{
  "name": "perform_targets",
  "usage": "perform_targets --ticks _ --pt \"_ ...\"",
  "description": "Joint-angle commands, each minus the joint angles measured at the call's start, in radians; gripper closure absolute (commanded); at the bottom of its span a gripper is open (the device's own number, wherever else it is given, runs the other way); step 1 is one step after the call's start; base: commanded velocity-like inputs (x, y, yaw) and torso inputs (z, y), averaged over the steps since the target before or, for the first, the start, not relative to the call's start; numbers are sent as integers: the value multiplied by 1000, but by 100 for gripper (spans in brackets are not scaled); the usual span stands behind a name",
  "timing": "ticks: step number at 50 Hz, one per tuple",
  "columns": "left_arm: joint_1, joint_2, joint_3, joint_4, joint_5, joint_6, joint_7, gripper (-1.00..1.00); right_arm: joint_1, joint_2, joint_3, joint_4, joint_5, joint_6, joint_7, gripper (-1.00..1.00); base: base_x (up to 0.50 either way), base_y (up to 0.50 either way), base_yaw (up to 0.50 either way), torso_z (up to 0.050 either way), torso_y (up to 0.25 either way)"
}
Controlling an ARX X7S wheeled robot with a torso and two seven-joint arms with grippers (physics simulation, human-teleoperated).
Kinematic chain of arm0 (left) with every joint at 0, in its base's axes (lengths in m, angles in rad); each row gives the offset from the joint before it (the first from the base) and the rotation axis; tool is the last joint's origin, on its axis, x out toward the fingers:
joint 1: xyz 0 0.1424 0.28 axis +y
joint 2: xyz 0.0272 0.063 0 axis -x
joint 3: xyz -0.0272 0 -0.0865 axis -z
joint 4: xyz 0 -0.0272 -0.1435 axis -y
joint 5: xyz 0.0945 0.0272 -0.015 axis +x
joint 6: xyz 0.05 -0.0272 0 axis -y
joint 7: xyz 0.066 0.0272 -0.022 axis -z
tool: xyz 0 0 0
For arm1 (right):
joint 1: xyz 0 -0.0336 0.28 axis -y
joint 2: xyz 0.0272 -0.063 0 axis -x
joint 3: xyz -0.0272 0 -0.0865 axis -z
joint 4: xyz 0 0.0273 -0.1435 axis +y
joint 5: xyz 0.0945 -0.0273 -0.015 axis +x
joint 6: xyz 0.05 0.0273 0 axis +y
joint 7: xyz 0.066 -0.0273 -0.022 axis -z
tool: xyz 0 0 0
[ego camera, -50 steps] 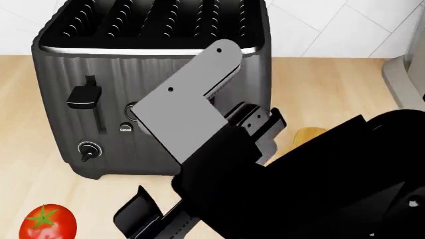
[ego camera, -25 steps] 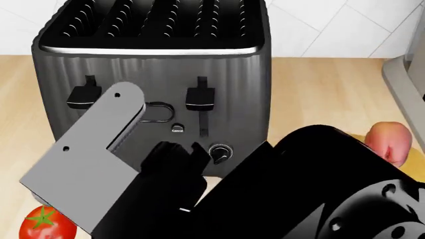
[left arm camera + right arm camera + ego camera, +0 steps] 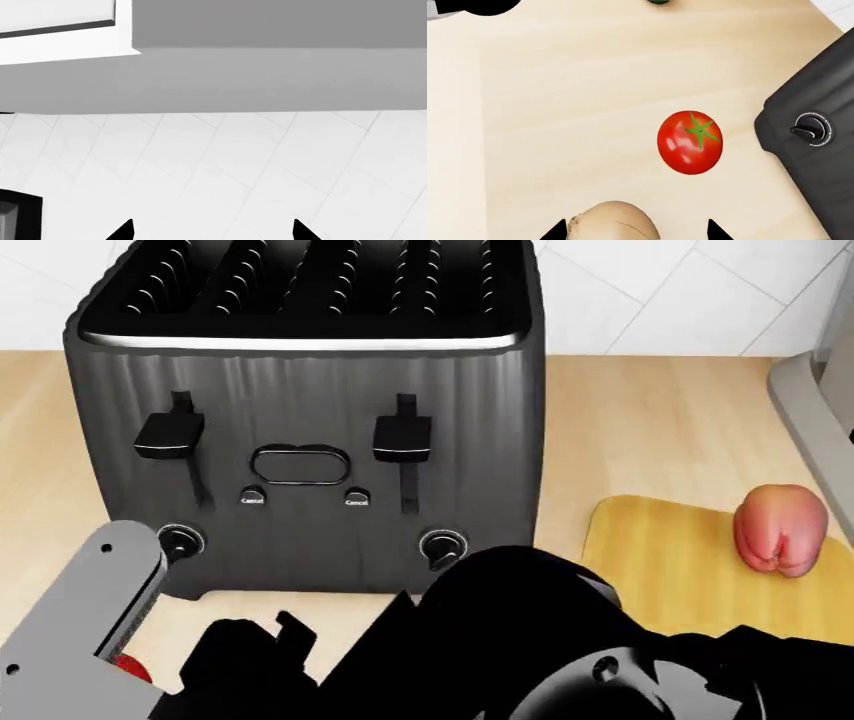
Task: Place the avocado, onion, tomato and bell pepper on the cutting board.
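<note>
Bell pepper [image 3: 778, 528] already lies on the cutting board [image 3: 654, 550], far right of the counter [image 3: 641, 430], just right of the toaster [image 3: 307, 410]; the other three are not yet on the board.

Right gripper [image 3: 634, 231] hangs over the near-left counter; its two finger tips stand spread, nothing pinched between them. In the right wrist view the onion [image 3: 616, 221] sits right between those tips, and the tomato [image 3: 690, 142] lies just beyond it, near the toaster's knob corner but apart from it. A dark green sliver at the frame edge may be the avocado [image 3: 658, 1], well apart; too little shows for us to be sure. In the head view the arm covers nearly all of this; only a red scrap shows.

Left gripper [image 3: 212, 231] points at the tiled wall [image 3: 220, 165]; tips apart, holding nothing.

We judge the step in hand to be taking the onion. To do it well: come straight down, keep the bulb centred between the tips, close across its widest part; it is round and smooth, so an off-centre pinch could squirt it toward the tomato; lift clear of the toaster before swinging right to the board, and set it apart from the pepper.
</note>
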Motion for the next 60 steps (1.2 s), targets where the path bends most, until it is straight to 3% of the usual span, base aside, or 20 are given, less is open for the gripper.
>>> perform_targets --ticks 1,22,35,56,57,60 --pt "-2 -4 -1 3 -2 -1 -3 -100 -30 -49 -25 19 -66 35 -59 -100 0 0 0 0 0" --pt "0 -7 -2 -20 1 14 -1 -100 -116 -104 -43 90 -267 83 -237 -100 0 0 0 0 0" --pt "13 -6 -1 -21 0 23 -2 -100 -196 -82 -69 99 -390 85 -332 -100 0 0 0 0 0" --pt "22 -10 -7 -8 -8 16 -7 -100 -226 -30 -85 91 -379 64 -324 -100 0 0 0 0 0" --pt "23 -11 -8 -5 -9 14 -8 -100 -215 -24 -78 89 -373 61 -312 100 0 0 0 0 0" --pt "24 -10 -9 -6 -9 16 -9 -100 -198 -17 -74 83 -350 58 -296 100 0 0 0 0 0"
